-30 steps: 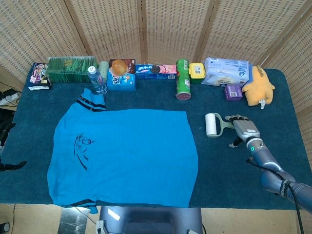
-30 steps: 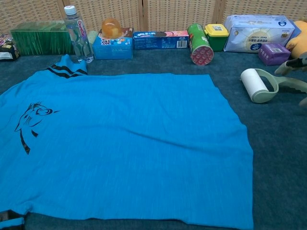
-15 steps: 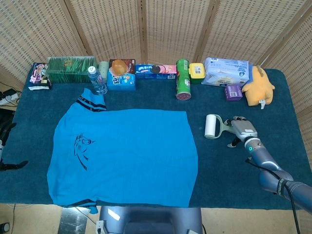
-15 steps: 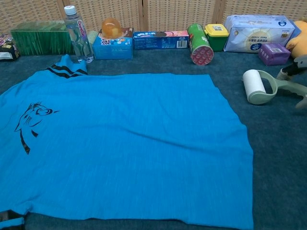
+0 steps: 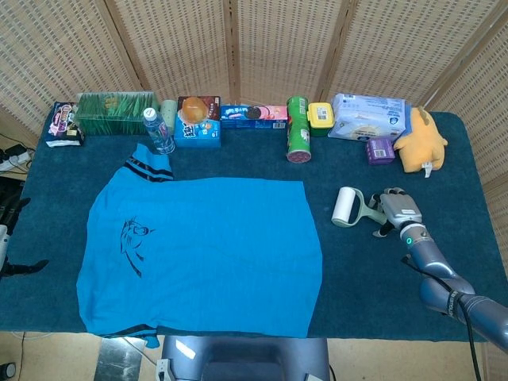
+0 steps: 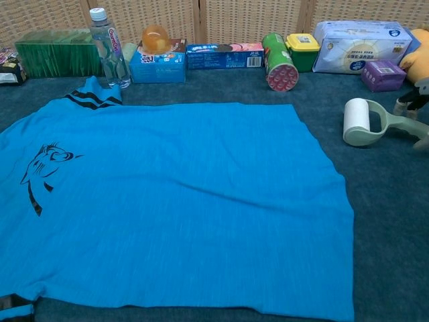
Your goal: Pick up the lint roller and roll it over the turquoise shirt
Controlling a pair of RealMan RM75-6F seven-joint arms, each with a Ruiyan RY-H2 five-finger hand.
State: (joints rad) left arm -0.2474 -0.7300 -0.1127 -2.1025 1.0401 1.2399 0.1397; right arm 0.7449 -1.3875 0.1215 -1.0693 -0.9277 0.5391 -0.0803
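The turquoise shirt (image 5: 198,254) lies spread flat over the left and middle of the dark blue table (image 5: 373,286); it also fills the chest view as the shirt (image 6: 174,208). The lint roller (image 5: 346,207), a white roll on a pale green handle, lies on the cloth just right of the shirt, seen too as the roller (image 6: 358,121). My right hand (image 5: 399,211) is closing around the roller's handle from the right, fingers above it and thumb below (image 6: 421,141). A dark shape at the far left edge (image 5: 20,268) may be my left hand, off the table and unclear.
A row stands along the back edge: green box (image 5: 115,113), water bottle (image 5: 158,130), blue box with an orange ball (image 5: 198,123), biscuit pack (image 5: 252,115), green can (image 5: 298,128), yellow tub (image 5: 320,117), wipes pack (image 5: 367,117), purple box (image 5: 380,149), yellow plush (image 5: 419,140).
My right hand has closed in on the handle and the roller has swung slightly, its roll end tilting and shifting a little to the right. The shirt has not moved.
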